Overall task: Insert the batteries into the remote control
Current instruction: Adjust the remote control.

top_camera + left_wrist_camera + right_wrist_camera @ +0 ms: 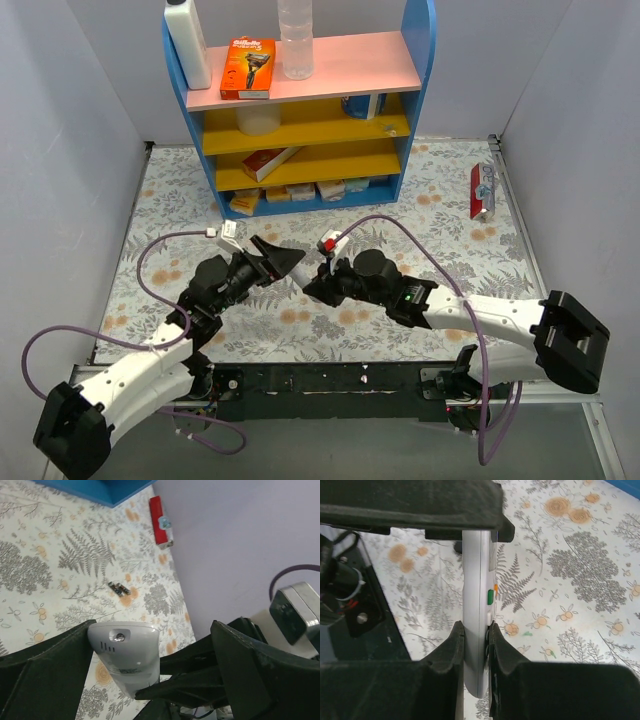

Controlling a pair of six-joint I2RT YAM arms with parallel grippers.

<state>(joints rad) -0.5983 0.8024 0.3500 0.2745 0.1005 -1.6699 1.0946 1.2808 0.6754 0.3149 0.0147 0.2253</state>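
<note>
A white remote control [479, 600] hangs above the floral mat, seen edge-on with green and orange buttons on its right side. My right gripper [476, 630] is shut on its lower part, one finger pressed to each face. In the left wrist view the remote control [125, 652] shows its rounded end between the spread fingers of my left gripper [152, 630], which is open, with a wide gap on the right side. Two small dark batteries [119, 588] lie side by side on the mat further off. In the top view the left gripper [283, 260] and the right gripper [312, 287] meet at the mat's middle.
A blue shelf unit [300, 110] with pink and yellow boards holds boxes and bottles at the back. A red and white pack [482, 190] lies near the right wall, the same pack [160, 520] showing beyond the batteries. Grey walls close both sides.
</note>
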